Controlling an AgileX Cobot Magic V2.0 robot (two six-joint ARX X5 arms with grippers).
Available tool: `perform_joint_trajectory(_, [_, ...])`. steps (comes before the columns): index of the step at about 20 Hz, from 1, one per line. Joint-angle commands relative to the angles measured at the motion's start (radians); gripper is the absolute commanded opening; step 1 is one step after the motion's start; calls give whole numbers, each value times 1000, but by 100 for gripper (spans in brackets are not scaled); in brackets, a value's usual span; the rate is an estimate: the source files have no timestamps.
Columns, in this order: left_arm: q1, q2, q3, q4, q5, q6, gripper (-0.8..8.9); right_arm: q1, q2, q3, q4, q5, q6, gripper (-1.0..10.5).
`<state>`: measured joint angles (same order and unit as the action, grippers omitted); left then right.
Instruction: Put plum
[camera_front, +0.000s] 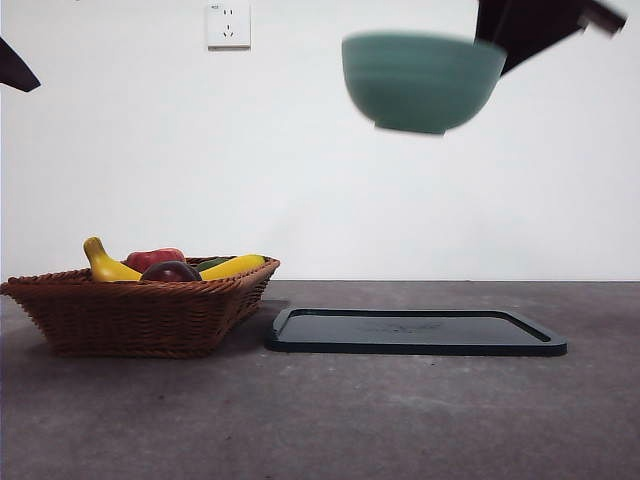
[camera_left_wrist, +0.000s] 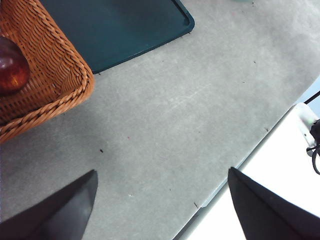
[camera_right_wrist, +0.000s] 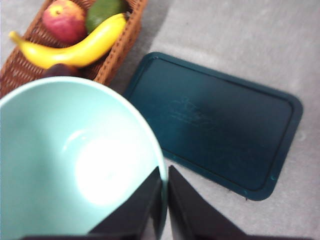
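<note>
- The right gripper (camera_right_wrist: 164, 200) pinches the rim of the teal bowl (camera_front: 422, 80) and holds it high over the dark tray (camera_front: 415, 332). With such a thin pinch, the bowl could tip or slip and fall.
- The left gripper (camera_left_wrist: 162, 205) is open and holds nothing.
- The plum (camera_front: 171, 271) is small, round and dark purple. It sits in the wicker basket (camera_front: 130, 312), touching the banana (camera_front: 108, 266).

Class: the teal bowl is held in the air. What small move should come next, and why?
Probably lower the teal bowl onto the dark tray: the right gripper pinches its rim high above the tray, and the plum lies in the basket.
</note>
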<state>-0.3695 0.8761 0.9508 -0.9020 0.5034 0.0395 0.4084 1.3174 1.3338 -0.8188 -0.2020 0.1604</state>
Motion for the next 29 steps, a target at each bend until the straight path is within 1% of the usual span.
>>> perform_joint_trajectory(1, [-4,6,23,3,6,13,405,39,-34,-21,4,23,-16,10])
perform_joint_trajectory(4, [-4,6,23,3,6,13,405,95,-75,-110,26,50,-16,10])
perform_joint_trajectory(6, [-4,6,23,3,6,13,405,130,-83,-188,71,72,-15,10])
perform_joint_trajectory(8, [-4,6,23,2,6,13,405,160,-83,-270,137,72,-15,10])
perform_joint_trajectory(12, [-4,6,23,2,6,13,405,185,-80,-397,224,72,-6,10])
perform_joint_trajectory(14, [-4,6,23,0,6,13,405,187,-64,-444,260,70,9,10])
perform_joint_trajectory(18, [-4,6,23,-3,6,13,405,193,-3,-484,302,69,11,10])
perform_joint_trajectory(24, [-4,6,23,-4,6,13,405,199,102,-485,343,71,11,10])
perform_joint_trajectory(29, [-4,6,23,-13,6,13,405,199,134,-485,357,72,10,10])
